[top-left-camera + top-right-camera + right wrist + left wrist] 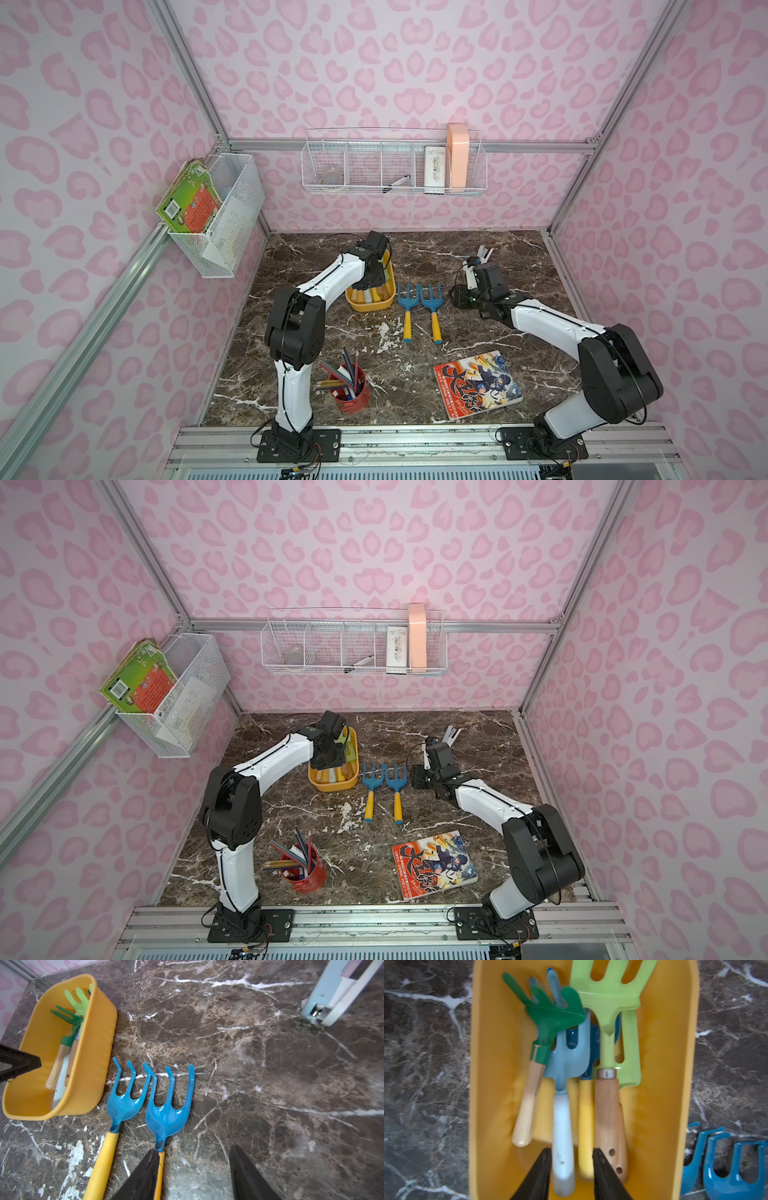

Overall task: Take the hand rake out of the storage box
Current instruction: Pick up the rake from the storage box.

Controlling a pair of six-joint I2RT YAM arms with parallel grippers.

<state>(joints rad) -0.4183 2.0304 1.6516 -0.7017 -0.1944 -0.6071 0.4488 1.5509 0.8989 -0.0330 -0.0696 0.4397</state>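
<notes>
The yellow-orange storage box holds several hand tools: a dark green hand rake on a wooden handle, a pale blue fork with a white handle, a yellow handle and a light green fork. My left gripper hangs over the box, open, its jaws either side of the white and yellow handles. Two blue hand rakes with yellow handles lie on the table beside the box. My right gripper is open well above the table, one finger over the nearer rake's handle.
A pale blue stapler lies behind the right arm. A comic book and a red pencil cup sit near the front edge. White wire baskets hang on the back and left walls.
</notes>
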